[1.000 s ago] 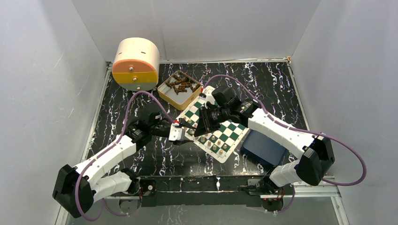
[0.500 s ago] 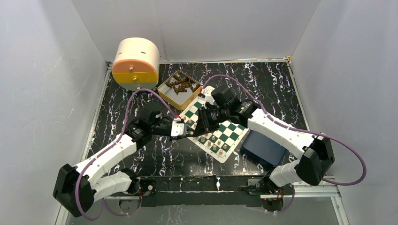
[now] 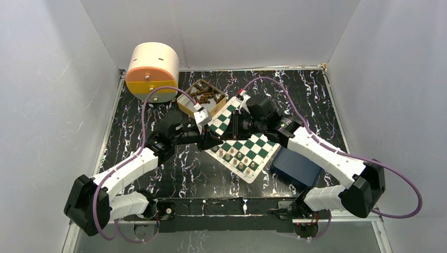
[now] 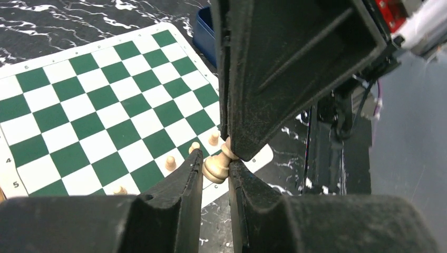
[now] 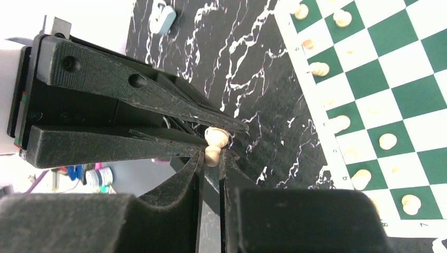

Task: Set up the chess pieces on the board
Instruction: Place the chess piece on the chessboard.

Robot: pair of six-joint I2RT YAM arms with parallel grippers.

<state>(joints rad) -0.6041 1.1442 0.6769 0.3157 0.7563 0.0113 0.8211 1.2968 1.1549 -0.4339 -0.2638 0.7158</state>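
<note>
One light tan chess piece [image 4: 216, 166] is held in the air between both grippers, over the board's left edge. My left gripper [image 4: 215, 158] is shut on its round base. My right gripper [image 5: 212, 155] is shut on its head [image 5: 213, 154], and the base [image 5: 217, 136] sits between the left fingers [image 5: 132, 89]. In the top view the two grippers meet tip to tip, the left gripper [image 3: 211, 140] facing the right gripper [image 3: 227, 132]. The green and white board [image 3: 256, 142] carries several tan pieces [image 3: 240, 158] along its near rows, also seen from the right wrist [image 5: 341, 123].
A tan tin of dark pieces [image 3: 201, 100] stands behind the board's left corner. A round cream and orange box [image 3: 153, 71] is at the back left. A dark blue tray [image 3: 295, 166] lies right of the board. White walls close in the table.
My left gripper has moved a little towards the back and closed on the piece. My right gripper has shifted back and turned to meet it, and now grips the piece's head.
</note>
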